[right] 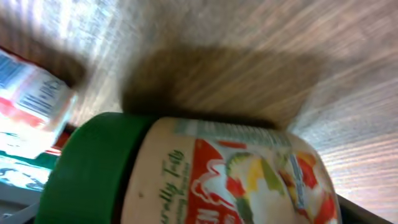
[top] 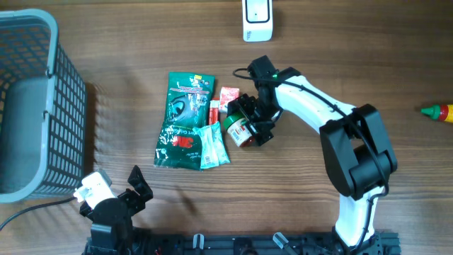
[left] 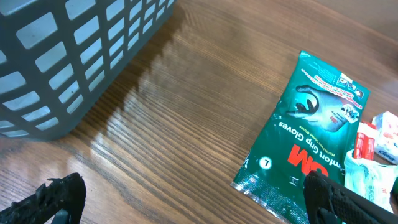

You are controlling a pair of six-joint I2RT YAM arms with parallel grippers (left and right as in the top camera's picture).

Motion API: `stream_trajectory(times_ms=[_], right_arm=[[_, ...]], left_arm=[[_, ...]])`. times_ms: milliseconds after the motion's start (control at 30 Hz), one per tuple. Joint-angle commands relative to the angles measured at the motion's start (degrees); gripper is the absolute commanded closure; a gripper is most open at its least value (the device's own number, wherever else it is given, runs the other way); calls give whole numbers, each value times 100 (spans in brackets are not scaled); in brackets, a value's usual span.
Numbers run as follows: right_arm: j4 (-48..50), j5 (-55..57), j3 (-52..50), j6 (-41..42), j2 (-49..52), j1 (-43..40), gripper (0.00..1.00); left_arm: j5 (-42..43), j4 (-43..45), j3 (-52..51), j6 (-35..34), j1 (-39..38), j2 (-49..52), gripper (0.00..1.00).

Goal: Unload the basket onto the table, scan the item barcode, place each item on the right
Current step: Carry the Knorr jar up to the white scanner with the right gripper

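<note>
A jar [top: 239,130] with a green lid and a red and white label lies on its side on the wooden table, right of a heap of packets. My right gripper [top: 250,122] reaches down over it, open wide, a finger on either side of the jar. In the right wrist view the jar [right: 205,174] fills the lower frame, lid to the left; no barcode shows on the jar. A white scanner [top: 257,20] stands at the table's far edge. My left gripper [top: 117,197] rests open and empty near the front left; its fingertips [left: 65,198] frame bare wood.
One green glove packet [top: 190,95] [left: 311,134], a white wipes pack [top: 212,145], and a small red and white box [top: 228,97] lie left of the jar. A grey basket [top: 32,106] fills the left side. A ketchup bottle [top: 439,112] lies at the right edge.
</note>
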Motion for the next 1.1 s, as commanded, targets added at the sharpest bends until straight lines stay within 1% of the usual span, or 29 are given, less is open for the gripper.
stream_trajectory(times_ms=[0, 133, 267, 300, 500, 700, 733, 800, 933, 1067], right_arm=[[-190, 450, 26, 52, 74, 0, 9], [-76, 634, 26, -302, 74, 0, 22], [326, 656, 26, -1255, 74, 0, 35], [319, 684, 26, -1394, 74, -2, 37], [-22, 573, 26, -1963, -11, -22, 37], [-667, -66, 28, -2544, -417, -326, 37], [-887, -330, 28, -2719, -514, -455, 37], [-1215, -520, 28, -3018, -577, -579, 37], [-1843, -562, 28, -3703, -603, -748, 37], [-2173, -562, 28, -4277, -603, -785, 38]], left_arm=[[-72, 11, -26, -59, 31, -39, 0], [-74, 11, -26, -57, 31, -39, 0], [-72, 11, -26, -57, 31, -39, 0], [-72, 11, -26, -59, 31, -39, 0], [-74, 11, -26, -57, 31, -39, 0], [-74, 11, -26, -57, 31, -39, 0], [-74, 11, -26, -59, 31, -39, 0], [-74, 11, -26, -59, 31, -39, 0], [-74, 11, -26, -57, 31, -39, 0], [-72, 11, -26, -57, 31, -39, 0]])
